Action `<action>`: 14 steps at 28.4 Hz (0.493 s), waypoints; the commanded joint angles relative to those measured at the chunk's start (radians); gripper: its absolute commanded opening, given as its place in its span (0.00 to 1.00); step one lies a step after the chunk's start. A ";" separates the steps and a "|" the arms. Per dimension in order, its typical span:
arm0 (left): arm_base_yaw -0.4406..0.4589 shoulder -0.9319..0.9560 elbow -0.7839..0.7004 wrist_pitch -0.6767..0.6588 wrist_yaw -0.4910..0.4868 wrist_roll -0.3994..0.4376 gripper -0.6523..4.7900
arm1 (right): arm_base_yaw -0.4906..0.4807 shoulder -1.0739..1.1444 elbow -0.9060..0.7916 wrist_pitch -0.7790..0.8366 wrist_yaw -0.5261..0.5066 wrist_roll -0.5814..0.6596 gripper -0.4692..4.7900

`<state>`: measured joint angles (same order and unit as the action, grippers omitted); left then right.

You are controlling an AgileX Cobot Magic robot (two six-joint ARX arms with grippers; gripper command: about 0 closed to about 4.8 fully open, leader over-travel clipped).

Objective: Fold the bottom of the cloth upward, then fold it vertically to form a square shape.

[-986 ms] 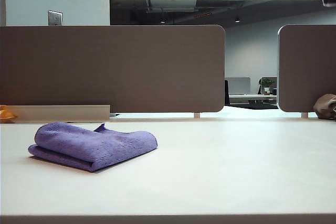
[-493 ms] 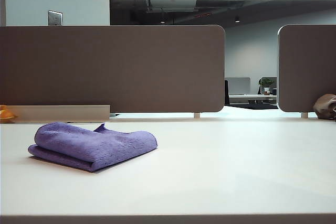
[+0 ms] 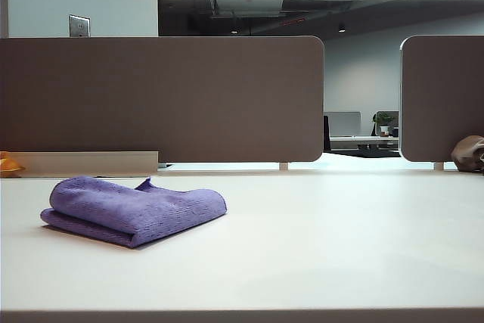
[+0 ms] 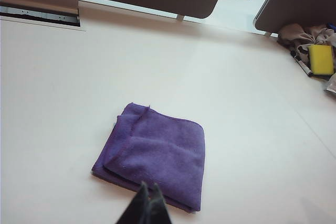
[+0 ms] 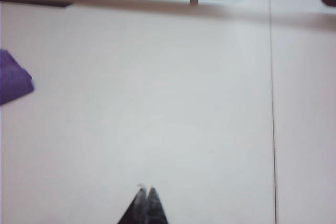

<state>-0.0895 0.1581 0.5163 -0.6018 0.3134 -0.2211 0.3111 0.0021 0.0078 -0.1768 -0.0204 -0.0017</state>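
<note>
So the cloth [image 4: 152, 153] is lying folded into a rough square on the table [image 3: 340, 240], over on my left side. Looks to me like both folds are done, so the step in hand is really just backing off clean without snagging it. My advice to myself: lift straight away from the fabric, don't drag a finger over that loose top layer, because fuzzy microfibre catches and the fold would flop open.

My left gripper [image 4: 147, 204] has its jaws pressed together, holding nothing, hovering above the near edge of the cloth, not touching as far as I can tell. My right gripper [image 5: 145, 203] is also closed and empty, over bare table, well apart from the cloth, which only peeks in at the frame's edge.
</note>
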 commanded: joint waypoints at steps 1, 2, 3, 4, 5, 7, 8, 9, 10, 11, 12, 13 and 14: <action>0.001 0.000 0.002 0.013 0.004 0.004 0.11 | 0.001 0.000 -0.007 -0.006 0.011 -0.003 0.09; 0.001 0.000 0.002 0.013 0.004 0.004 0.11 | 0.001 0.000 -0.007 -0.006 0.018 -0.003 0.09; 0.001 0.000 0.002 0.013 0.004 0.004 0.11 | 0.001 0.000 -0.007 -0.005 0.018 -0.003 0.09; 0.001 0.000 0.002 0.013 0.004 0.004 0.11 | 0.002 0.000 -0.007 -0.005 0.018 -0.002 0.09; 0.001 0.000 0.002 0.013 0.004 0.004 0.11 | 0.003 0.000 -0.007 -0.005 0.018 -0.003 0.09; 0.001 0.000 0.002 0.013 0.003 0.004 0.11 | 0.004 0.000 -0.007 -0.005 0.018 -0.002 0.09; 0.001 0.000 0.002 0.013 0.004 0.004 0.11 | 0.004 0.000 -0.007 -0.005 0.018 -0.003 0.09; 0.001 0.000 0.002 0.013 0.004 0.004 0.11 | 0.004 0.000 -0.007 -0.005 0.018 -0.003 0.09; 0.001 0.000 0.002 0.013 0.004 0.004 0.11 | 0.004 0.000 -0.007 -0.005 0.018 -0.003 0.09; 0.001 0.000 0.002 0.013 0.004 0.004 0.11 | 0.004 0.000 -0.007 -0.005 0.018 -0.003 0.09; 0.001 0.000 0.002 0.013 0.004 0.004 0.11 | 0.004 0.000 -0.007 -0.005 0.018 -0.002 0.09; 0.001 0.000 0.002 0.013 0.004 0.004 0.11 | 0.004 0.000 -0.007 -0.005 0.018 -0.003 0.09; 0.001 0.000 0.002 0.013 0.004 0.004 0.11 | 0.004 0.000 -0.007 -0.005 0.018 -0.002 0.09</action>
<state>-0.0895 0.1581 0.5163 -0.6022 0.3134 -0.2211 0.3134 0.0021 0.0078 -0.1848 -0.0071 -0.0017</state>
